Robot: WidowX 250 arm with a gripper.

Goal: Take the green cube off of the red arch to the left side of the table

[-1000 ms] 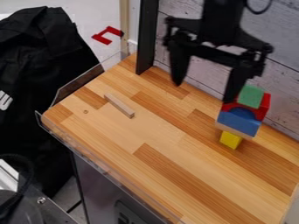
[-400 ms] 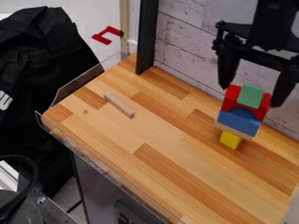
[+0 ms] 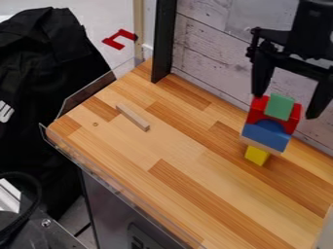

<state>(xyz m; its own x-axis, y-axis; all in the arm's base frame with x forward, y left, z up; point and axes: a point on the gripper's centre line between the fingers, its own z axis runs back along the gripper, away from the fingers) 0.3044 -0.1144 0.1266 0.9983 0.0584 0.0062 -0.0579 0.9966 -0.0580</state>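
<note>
Black fingers [image 3: 262, 73] wide apart, empty, near green cube [image 3: 280, 107], three o'clock. Closing too low could snag red arch [image 3: 256, 108], toppling stack [image 3: 265, 136].

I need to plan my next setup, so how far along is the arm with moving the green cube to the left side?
No part of the move looks done: the green cube sits on the red arch. Nothing is in hand; the open hand hangs around the cube. Left to do: grip, lift, carry it to the table's left side, release.
</note>
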